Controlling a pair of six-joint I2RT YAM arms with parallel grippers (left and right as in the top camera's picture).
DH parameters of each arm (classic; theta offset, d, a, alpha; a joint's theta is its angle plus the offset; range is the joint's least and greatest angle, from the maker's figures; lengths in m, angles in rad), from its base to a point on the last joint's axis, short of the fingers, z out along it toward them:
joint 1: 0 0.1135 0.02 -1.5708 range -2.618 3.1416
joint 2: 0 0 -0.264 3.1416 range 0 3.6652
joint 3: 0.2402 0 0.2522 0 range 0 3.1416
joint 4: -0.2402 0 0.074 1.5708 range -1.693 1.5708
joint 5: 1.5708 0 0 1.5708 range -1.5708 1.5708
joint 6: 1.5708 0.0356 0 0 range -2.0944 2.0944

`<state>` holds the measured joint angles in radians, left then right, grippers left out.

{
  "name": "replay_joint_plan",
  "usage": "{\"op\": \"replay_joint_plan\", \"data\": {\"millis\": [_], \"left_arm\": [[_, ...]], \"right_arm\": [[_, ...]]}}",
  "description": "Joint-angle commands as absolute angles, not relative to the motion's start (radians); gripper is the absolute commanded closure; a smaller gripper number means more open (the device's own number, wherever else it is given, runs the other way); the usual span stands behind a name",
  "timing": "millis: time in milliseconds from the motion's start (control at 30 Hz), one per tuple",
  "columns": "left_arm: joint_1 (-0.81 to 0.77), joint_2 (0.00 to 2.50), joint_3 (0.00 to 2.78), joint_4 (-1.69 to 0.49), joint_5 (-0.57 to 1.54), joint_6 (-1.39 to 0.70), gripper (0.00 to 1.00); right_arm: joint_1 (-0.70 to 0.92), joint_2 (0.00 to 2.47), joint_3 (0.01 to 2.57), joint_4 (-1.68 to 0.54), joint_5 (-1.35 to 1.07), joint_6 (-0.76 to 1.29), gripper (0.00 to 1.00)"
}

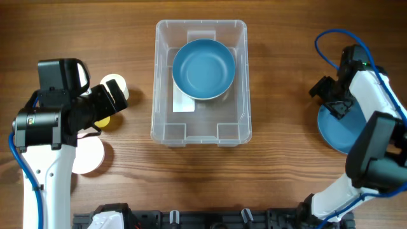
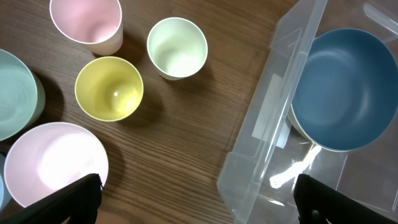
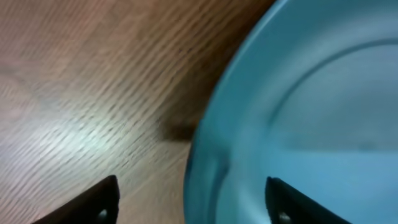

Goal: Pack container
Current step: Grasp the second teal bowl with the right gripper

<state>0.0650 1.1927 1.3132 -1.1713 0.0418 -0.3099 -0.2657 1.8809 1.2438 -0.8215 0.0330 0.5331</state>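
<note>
The left gripper [image 2: 198, 202] has its jaws spread wide over the wooden table [image 2: 199, 149], holding nothing. The right gripper [image 3: 193, 202] is spread too, with the rim of a light blue plate [image 3: 298, 93] lying between its fingers; I cannot tell whether either finger touches it.

Only the right wrist view shows that rim up close, since from overhead the right arm [image 1: 375, 140] covers much of the plate. Only the left wrist view shows the pink cup [image 2: 87, 22] and the pale green bowl [image 2: 13, 93], which the left arm [image 1: 44, 152] hides from above.

The container [image 2: 264, 118] stands mid-table, to the right of the left jaws, with its near corner just beside the right fingertip in the wrist view. It is well apart from the right jaws, on their left. A blue bowl [image 2: 345, 87] sits upright inside it, partly over the white label [image 1: 184, 104].

There is one container and one plate. There are three cups: the pink cup, a cream cup [image 2: 177, 46] and a yellow cup [image 2: 109, 87]. There are four bowls: the blue bowl, the pale green bowl, a pink bowl [image 2: 56, 162] and a light blue bowl.
</note>
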Motion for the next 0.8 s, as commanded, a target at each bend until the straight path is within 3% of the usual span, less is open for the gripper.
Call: {"op": "replay_joint_plan", "data": {"millis": [0, 133, 233, 367, 533, 767], "left_arm": [[0.070, 1.192, 1.330, -1.171, 0.032, -0.323, 0.00], [0.070, 1.192, 1.330, -1.171, 0.032, -0.323, 0.00], [0.070, 1.192, 1.330, -1.171, 0.032, -0.323, 0.00], [0.070, 1.192, 1.330, -1.171, 0.032, -0.323, 0.00], [0.070, 1.192, 1.330, -1.171, 0.032, -0.323, 0.00], [0.070, 1.192, 1.330, -1.171, 0.032, -0.323, 0.00]], "right_arm": [[-0.268, 1.924, 1.235, -0.804, 0.030, 0.551, 0.39], [-0.268, 1.924, 1.235, -0.801, 0.029, 0.550, 0.82], [-0.268, 1.924, 1.235, -0.801, 0.029, 0.550, 0.95], [-0.266, 1.923, 1.237, -0.783, 0.023, 0.532, 0.96], [-0.215, 1.849, 1.402, -0.803, -0.106, 0.327, 0.96], [0.099, 1.726, 1.764, -0.965, -0.105, 0.009, 0.96]]}}
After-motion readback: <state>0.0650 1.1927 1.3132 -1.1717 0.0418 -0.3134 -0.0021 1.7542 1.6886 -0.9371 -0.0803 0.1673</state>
